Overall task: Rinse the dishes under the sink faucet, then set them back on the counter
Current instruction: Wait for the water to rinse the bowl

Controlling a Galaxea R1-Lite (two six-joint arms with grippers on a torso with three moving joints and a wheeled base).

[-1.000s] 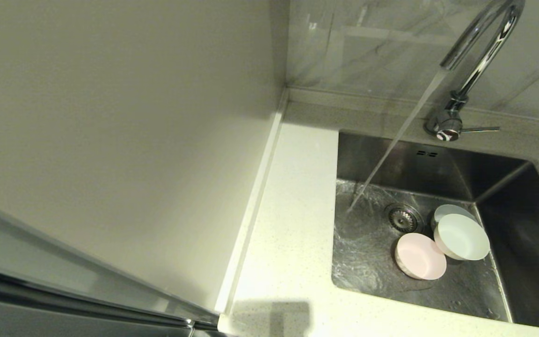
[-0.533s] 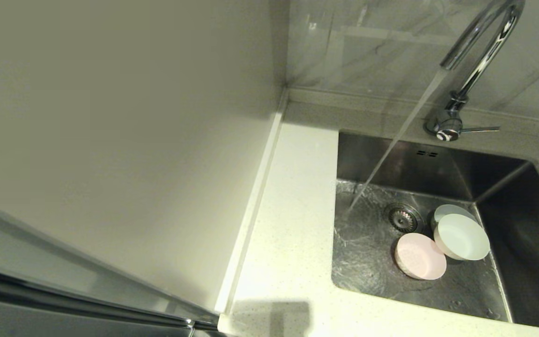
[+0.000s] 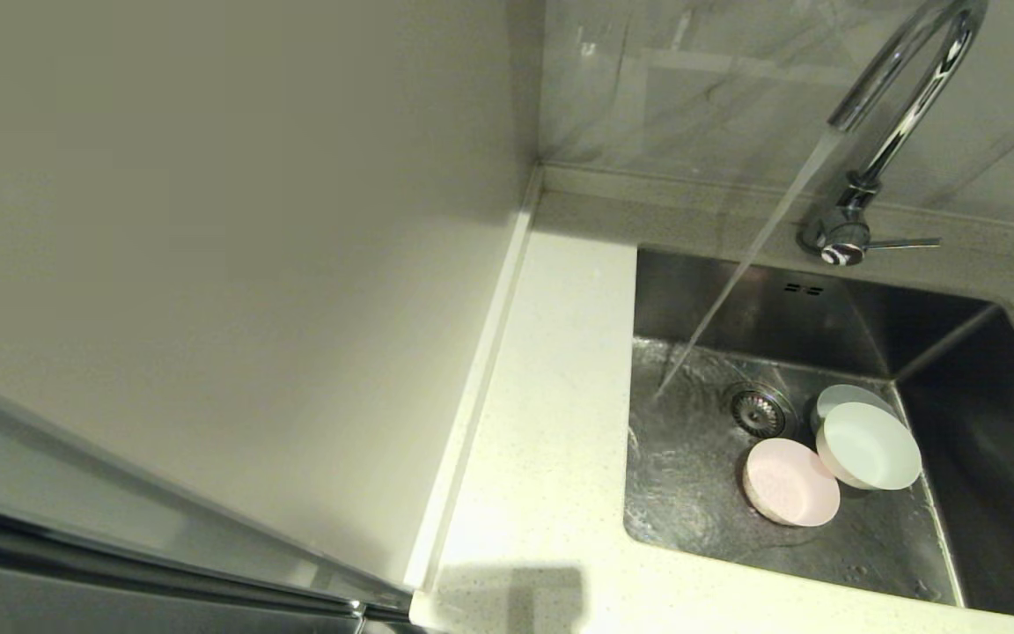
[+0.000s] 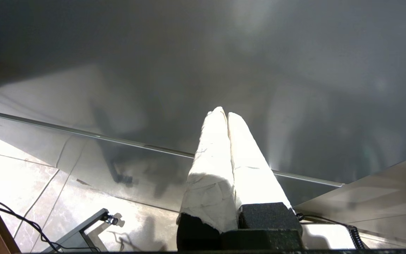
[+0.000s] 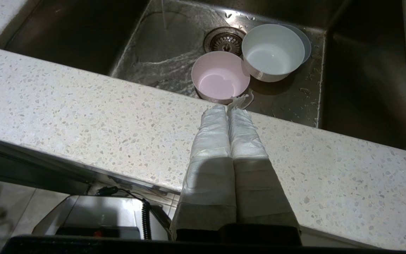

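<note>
Water [image 3: 736, 282] runs from the chrome gooseneck faucet [image 3: 899, 97] in the head view, slanting down onto the sink [image 3: 709, 493] floor left of the drain strainer [image 3: 760, 409]; the floor there is wet and rippled. Faucet side lever [image 3: 903, 243] points right. Three bowls sit on the sink floor right of the stream, none under it: pink bowl [image 3: 790, 482] just in front of the drain, whitish-mint bowl [image 3: 870, 446] touching its right side and tilted, pale blue-grey bowl [image 3: 846, 396] mostly hidden behind the mint one. Two overflow slots [image 3: 804, 288] on the back wall. Speckled counter [image 3: 542, 423] left of the sink, plain cream wall panel [image 3: 208, 264] further left. No arm visible in this view.

Left wrist view: left gripper [image 4: 227, 114] has its white-wrapped fingers pressed together, holding nothing, aimed at a grey glossy panel [image 4: 203, 70]; tiled floor [image 4: 19, 169] and a black cable [image 4: 16, 218] lie below. Nowhere near the sink.

Right wrist view: right gripper [image 5: 228, 108] is clenched tight and empty, hovering over the counter's front strip with its tips at the sink edge, just short of the pink bowl. Mint bowl leans against the pink one; blue-grey rim shows behind it. Stream lands beside the drain, clear of all bowls.
</note>
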